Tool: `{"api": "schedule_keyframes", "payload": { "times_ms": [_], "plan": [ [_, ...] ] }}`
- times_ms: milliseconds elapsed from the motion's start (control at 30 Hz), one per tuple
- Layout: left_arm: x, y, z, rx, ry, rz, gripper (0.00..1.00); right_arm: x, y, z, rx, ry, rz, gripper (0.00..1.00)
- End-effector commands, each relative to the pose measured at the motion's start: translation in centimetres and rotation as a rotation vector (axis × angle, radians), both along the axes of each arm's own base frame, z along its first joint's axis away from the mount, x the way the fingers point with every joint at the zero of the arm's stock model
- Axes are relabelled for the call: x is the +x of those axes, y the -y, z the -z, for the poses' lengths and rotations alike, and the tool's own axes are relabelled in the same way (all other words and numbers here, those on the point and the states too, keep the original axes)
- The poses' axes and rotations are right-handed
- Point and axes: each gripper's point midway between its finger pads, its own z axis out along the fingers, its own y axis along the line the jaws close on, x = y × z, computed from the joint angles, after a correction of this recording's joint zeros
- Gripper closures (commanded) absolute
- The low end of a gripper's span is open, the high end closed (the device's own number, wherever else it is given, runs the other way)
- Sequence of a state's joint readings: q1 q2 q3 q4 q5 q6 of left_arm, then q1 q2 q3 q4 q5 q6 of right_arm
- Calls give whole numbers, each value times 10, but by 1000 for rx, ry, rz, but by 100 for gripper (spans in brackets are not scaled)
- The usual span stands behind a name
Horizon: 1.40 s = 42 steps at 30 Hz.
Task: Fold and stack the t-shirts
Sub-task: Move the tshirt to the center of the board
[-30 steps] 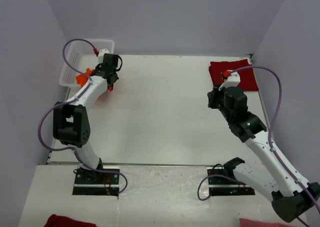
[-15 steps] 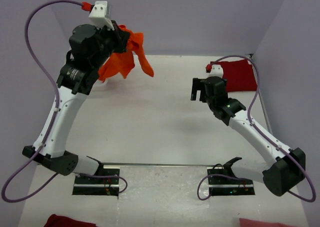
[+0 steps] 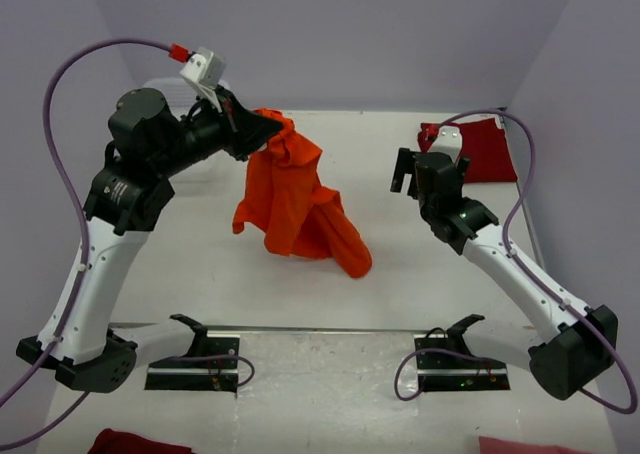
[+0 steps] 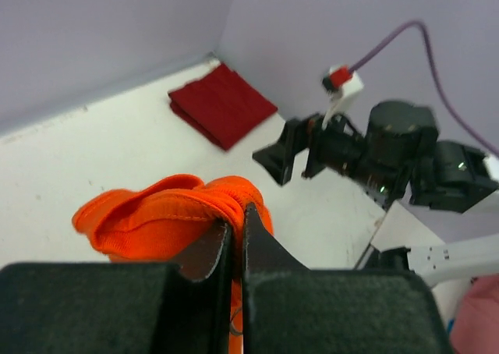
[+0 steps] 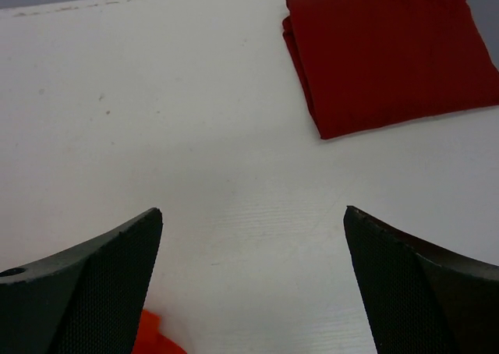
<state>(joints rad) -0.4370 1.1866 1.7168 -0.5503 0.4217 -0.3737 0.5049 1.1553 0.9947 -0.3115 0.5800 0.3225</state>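
Top external view: both arms reach out over the white table (image 3: 330,304), left arm raised high, right arm lower.
Left claw (image 3: 258,129): clenched on a bunched fold of the orange shirt (image 3: 295,199); the left wrist view shows both fingers pressed together with cloth between them.
Orange shirt, position: hanging crumpled from the left claw above the left-centre of the table, spreading downward and to the right; its lowest corner appears to reach the table top (contact cannot be confirmed).
Orange shirt, condition: unfolded and heavily creased.
Right claw (image 3: 407,170): released, fingers spread wide with nothing between them; right wrist view shows bare table in the gap.
Right claw, position: just right of the hanging orange shirt and apart from it, pointing toward the far side of the table.
Dark red shirt (image 3: 488,146): folded into a flat rectangle, lying at the far right corner of the table, just beyond the right claw, untouched by either claw.
Right wrist view, lower left: a small corner of orange cloth shows beside the left finger.
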Motion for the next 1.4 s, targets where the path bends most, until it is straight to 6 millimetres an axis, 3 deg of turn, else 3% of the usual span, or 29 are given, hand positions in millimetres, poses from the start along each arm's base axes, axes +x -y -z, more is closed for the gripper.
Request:
{"api": "schedule_keyframes", "payload": {
  "times_ms": [0, 67, 100, 133, 200, 233, 333, 400, 467, 533, 633, 767, 900, 1167, 1300, 1367],
  "plan": [
    [-10, 16, 49, 21, -130, 119, 100, -1, -23, -41, 94, 73, -84, 1],
    [7, 11, 77, 46, -167, 41, 100, -5, -38, -42, 89, 46, -147, 1],
    [15, 11, 111, 77, -228, 16, 100, -9, -48, -40, 92, 31, -188, 1],
    [32, 7, 130, 100, -254, -56, 100, -14, -61, -36, 124, 11, -252, 3],
    [45, 8, 166, 129, -310, -80, 100, -25, -76, -23, 147, -38, -317, 8],
    [62, 5, 182, 149, -329, -144, 100, -33, -86, -12, 177, -76, -360, 9],
    [87, 5, 209, 173, -361, -200, 100, -53, -101, 5, 185, -120, -395, 18],
    [100, 1, 214, 191, -364, -239, 100, -72, -111, 24, 202, -186, -436, 20],
    [114, -7, 221, 202, -370, -297, 100, -85, -106, 46, 208, -251, -408, 22],
    [126, -26, 222, 188, -383, -366, 100, -94, -102, 55, 256, -270, -362, 24],
    [140, -65, 224, 175, -406, -499, 100, -109, -79, 93, 313, -324, -205, 31],
    [152, -110, 210, 198, -378, -653, 100, -125, -81, 126, 421, -370, -171, 37],
    [158, -116, 210, 215, -394, -655, 100, -135, -89, 145, 434, -425, -201, 37],
    [159, -107, 235, 216, -439, -605, 100, -136, -100, 184, 436, -464, -228, 38],
    [158, -103, 243, 207, -453, -589, 100, -120, -105, 183, 383, -451, -230, 38],
    [157, -101, 246, 205, -462, -579, 100, -107, -117, 172, 383, -431, -245, 38]
  ]
}}
